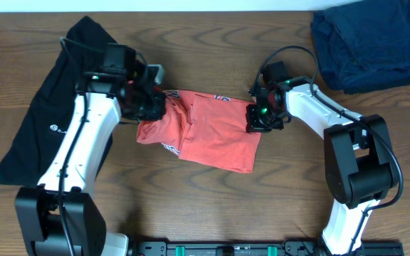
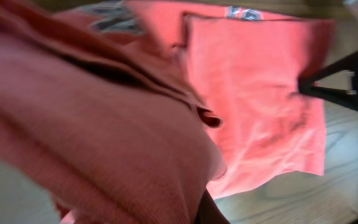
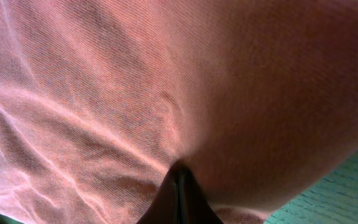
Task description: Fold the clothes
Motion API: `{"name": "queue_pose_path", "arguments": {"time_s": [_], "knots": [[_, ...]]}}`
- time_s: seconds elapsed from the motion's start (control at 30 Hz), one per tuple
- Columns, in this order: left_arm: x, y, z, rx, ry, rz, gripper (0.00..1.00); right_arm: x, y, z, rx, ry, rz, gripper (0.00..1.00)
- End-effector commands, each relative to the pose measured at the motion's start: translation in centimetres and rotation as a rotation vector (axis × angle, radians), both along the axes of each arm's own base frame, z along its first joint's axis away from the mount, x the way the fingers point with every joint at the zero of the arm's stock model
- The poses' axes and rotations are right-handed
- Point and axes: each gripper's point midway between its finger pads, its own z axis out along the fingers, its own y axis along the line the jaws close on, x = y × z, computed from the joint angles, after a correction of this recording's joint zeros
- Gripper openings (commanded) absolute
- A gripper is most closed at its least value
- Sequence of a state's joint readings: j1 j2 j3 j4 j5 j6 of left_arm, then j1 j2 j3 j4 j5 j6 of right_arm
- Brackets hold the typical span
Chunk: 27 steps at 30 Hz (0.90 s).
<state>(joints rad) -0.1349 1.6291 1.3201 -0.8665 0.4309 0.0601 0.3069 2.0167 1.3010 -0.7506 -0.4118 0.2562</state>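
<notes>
Item: coral-red cotton T-shirt [image 1: 216, 135], centre of brown wooden surface [image 1: 191, 213], partly folded. Bunched left side is raised, clenched in left hand [image 1: 150, 99]; right hem is pinched by right hand [image 1: 262, 119]. Step: fold-over. The next move probably calls for carrying the cloth across evenly.
</notes>
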Motion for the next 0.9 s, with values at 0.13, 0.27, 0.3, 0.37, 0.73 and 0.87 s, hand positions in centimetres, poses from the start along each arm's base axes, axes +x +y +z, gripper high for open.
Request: {"name": "queue_pose_path", "arguments": {"time_s": [0.13,0.27,0.3,0.37,0.73,0.87], "knots": [[-1.8,-7.9,-0.7,-0.041,0.010,-0.184,0.06,-0.7,0.1,-0.8,-0.005,0.032,-0.004,0.01],[-4.0,-11.7,-3.3,-0.020,0.076,-0.297,0.06,-0.6,0.2,-0.8,-0.004,0.029,-0.004,0.01],[-4.5,-12.4,-4.0,-0.014,0.094,-0.318,0.06,-0.5,0.2,-0.8,-0.003,0.026,-0.005,0.01],[-5.5,-13.7,-5.6,0.001,0.135,-0.354,0.06,-0.4,0.1,-0.8,-0.003,0.025,-0.007,0.01],[-6.3,-15.5,-7.5,0.009,0.163,-0.382,0.06,0.5,-1.1,-0.8,0.002,0.013,-0.043,0.01],[-5.9,-15.6,-7.2,0.004,0.151,-0.380,0.48,0.7,-1.2,-0.7,0.008,0.009,-0.051,0.01]]}}
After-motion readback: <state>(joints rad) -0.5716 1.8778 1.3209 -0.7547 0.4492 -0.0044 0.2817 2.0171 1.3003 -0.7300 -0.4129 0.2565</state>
